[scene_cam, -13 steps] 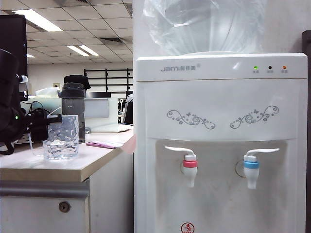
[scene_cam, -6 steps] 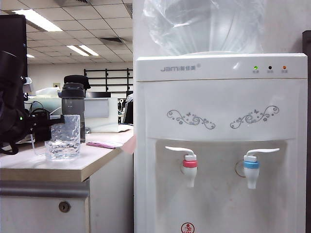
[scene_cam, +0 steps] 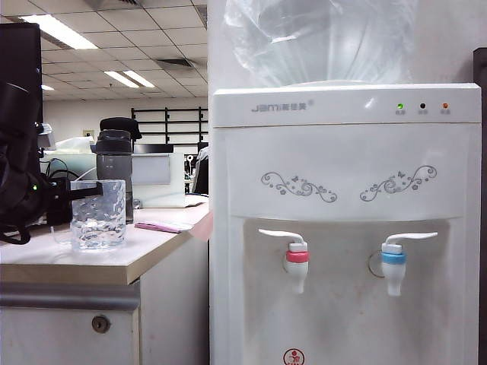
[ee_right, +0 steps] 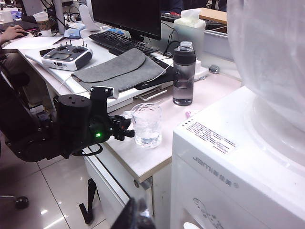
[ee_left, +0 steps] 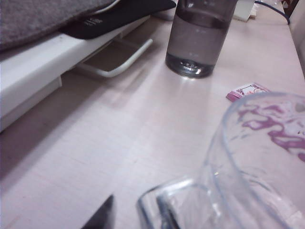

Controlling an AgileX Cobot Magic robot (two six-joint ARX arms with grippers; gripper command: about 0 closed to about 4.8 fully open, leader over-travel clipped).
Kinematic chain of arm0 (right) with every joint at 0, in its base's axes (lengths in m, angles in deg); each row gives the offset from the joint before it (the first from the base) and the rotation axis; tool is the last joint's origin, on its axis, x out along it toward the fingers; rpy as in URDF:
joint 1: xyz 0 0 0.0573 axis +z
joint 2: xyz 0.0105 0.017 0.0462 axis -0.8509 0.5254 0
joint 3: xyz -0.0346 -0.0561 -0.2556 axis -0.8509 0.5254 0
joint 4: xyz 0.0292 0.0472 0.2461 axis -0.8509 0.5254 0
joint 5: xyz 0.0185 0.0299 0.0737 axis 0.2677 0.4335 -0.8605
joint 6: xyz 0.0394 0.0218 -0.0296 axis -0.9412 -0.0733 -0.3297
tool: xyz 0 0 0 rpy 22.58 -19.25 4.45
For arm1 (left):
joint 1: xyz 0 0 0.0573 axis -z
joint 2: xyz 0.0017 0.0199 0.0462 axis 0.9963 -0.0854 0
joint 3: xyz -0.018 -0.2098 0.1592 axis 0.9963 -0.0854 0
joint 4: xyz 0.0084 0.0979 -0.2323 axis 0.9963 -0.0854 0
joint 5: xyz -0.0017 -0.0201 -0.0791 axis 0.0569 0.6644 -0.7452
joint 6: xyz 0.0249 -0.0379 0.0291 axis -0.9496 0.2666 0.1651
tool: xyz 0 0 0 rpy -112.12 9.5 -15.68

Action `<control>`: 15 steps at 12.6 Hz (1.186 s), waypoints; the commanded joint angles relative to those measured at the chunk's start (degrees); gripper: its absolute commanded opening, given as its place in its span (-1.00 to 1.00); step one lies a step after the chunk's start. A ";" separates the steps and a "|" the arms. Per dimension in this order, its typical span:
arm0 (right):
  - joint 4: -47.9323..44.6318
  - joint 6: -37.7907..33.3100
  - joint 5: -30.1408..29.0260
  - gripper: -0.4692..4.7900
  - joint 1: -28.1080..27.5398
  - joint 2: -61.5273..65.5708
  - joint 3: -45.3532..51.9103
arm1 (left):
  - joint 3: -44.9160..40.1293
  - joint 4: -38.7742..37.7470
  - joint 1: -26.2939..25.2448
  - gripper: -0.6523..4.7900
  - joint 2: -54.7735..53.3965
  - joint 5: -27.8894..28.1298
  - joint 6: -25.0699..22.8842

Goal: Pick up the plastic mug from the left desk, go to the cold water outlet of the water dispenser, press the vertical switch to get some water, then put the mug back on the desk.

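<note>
Mug, clear crinkled plastic: I see it standing upright on the left desk, near the front edge, with its thin clear handle turned toward my left claw.

Left claw: black, level with the upper half of the mug at its handle side. In the exterior view one dark finger lies against the mug's wall; in the right wrist view the claw meets the mug from the side away from the dispenser. In the left wrist view the handle sits close in front of the lens, beside one dark fingertip. Whether the jaws are clamped on the handle or merely around it, I cannot tell.

Right claw: only a dark tip shows at the edge of its own view, high above the floor and well apart from the mug; jaws shut.

Bottle, smoky grey with a black cap: upright just behind the mug. Pink packet: flat on the desk, between mug and water dispenser.

Cold water outlet, blue collar, with its white vertical switch: on the dispenser front, well apart from the mug.
</note>
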 commanded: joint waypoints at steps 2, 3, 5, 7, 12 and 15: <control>0.22 -0.22 0.00 -0.83 0.04 -0.11 -0.20 | 0.17 0.55 0.00 -0.58 -0.07 0.15 -1.42; 0.22 -0.26 -0.02 -0.83 0.04 -0.11 -0.20 | 0.17 0.55 0.00 -0.58 -0.07 0.13 -1.70; 0.22 -0.26 0.00 -0.83 0.04 -0.11 -0.20 | 0.17 0.57 0.00 -0.58 -0.07 -0.04 -2.62; 0.22 -0.24 0.00 -0.83 0.04 -0.11 -0.20 | 0.11 0.57 0.00 -0.58 -0.02 -3.10 -2.67; 0.24 -0.24 0.00 -0.83 0.02 -0.11 -0.20 | 0.11 2.27 0.00 -0.72 0.02 -5.42 -2.89; 0.26 -0.24 0.17 -0.83 0.02 -0.11 -0.20 | 0.09 2.40 0.00 -0.75 0.02 -6.69 -2.91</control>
